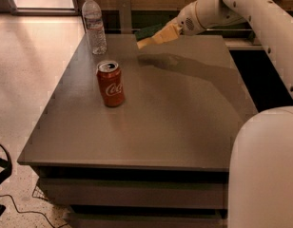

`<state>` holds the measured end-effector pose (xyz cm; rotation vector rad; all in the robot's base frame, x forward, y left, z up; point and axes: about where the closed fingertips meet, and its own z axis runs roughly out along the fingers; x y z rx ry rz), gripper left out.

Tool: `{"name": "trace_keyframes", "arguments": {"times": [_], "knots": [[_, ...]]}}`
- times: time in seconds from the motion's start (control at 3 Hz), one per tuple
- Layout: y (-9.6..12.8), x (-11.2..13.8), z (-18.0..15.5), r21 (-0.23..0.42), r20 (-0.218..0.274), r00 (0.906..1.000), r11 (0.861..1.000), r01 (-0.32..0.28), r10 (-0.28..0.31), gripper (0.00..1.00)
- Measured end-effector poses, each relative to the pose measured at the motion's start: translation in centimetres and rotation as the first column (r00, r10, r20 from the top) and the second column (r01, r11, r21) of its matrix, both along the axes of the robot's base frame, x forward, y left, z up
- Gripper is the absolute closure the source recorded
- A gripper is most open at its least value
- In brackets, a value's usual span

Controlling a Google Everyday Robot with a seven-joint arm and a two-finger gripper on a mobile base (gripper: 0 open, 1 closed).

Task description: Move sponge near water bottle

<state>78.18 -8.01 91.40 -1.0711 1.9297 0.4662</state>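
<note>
The sponge (147,34), dark green on top with pale yellow foam below, is held in my gripper (158,36) above the far edge of the grey table (175,122). The gripper is shut on the sponge and reaches in from the right on the white arm (218,11). The water bottle (94,25), clear with a white cap and pale label, stands upright at the table's far left corner, about a hand and a half left of the sponge.
A red Coca-Cola can (110,83) stands upright on the left half of the table, nearer to me than the bottle. The arm's white body (263,170) fills the lower right. A dark ledge runs behind the table.
</note>
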Motion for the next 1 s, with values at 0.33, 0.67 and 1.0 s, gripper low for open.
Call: {"name": "trace_keyframes", "arguments": {"times": [0.33, 0.67, 1.0], "knots": [[2.4, 1.0, -2.1, -0.005, -0.021, 0.9989, 0.999, -0.041, 0.041, 1.0], [5.1, 1.7, -4.1, -0.011, -0.039, 0.9947, 0.995, -0.096, 0.095, 0.99], [5.1, 1.7, -4.2, -0.01, -0.042, 0.9948, 0.996, -0.094, 0.093, 0.75]]}}
